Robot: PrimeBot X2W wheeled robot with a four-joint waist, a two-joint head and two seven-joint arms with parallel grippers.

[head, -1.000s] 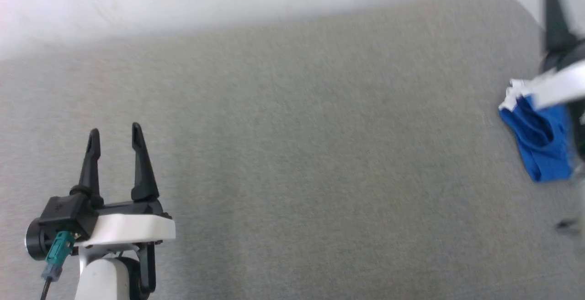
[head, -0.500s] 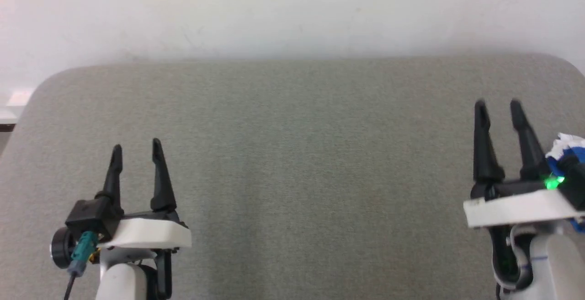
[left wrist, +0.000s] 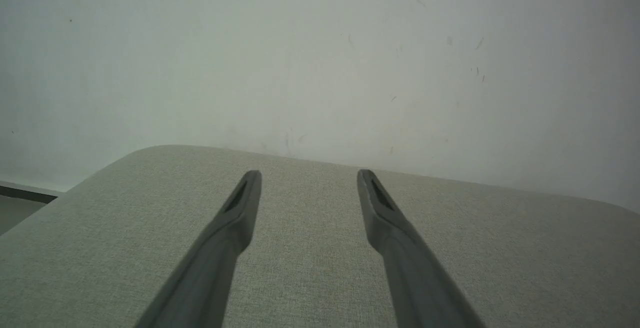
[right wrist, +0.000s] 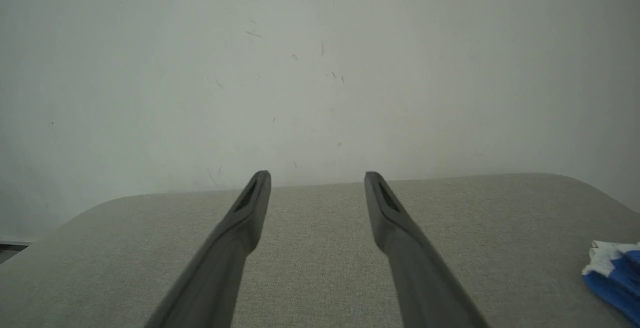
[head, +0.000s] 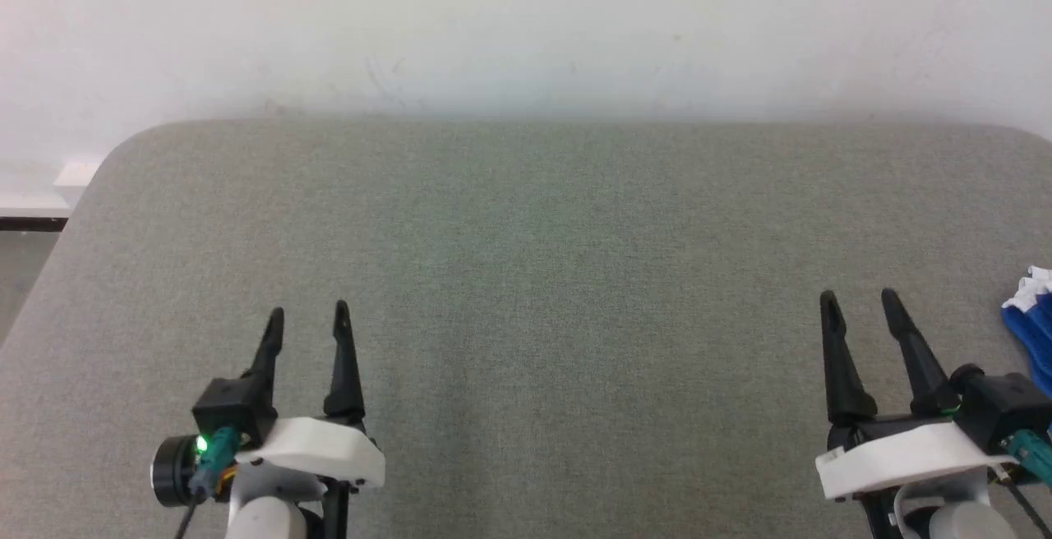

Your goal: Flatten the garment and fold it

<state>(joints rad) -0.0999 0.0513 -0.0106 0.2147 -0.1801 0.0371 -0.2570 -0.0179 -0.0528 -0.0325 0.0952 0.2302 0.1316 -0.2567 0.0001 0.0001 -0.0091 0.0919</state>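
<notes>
Camera turned; garment (head: 1037,333) lies beside right gripper (head: 859,298); it and left gripper (head: 308,310) gape empty.

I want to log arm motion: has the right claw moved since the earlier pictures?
Yes. The right claw has drawn back from the table's far edge, and now stands left of the garment.

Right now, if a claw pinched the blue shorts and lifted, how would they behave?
Probably floppy: the shorts lie bunched in soft folds, so they'd likely hang limp from one pinch. Likely light; the cloth looks thin. Pushed on the textured table, they'd probably crumple rather than slide.
</notes>
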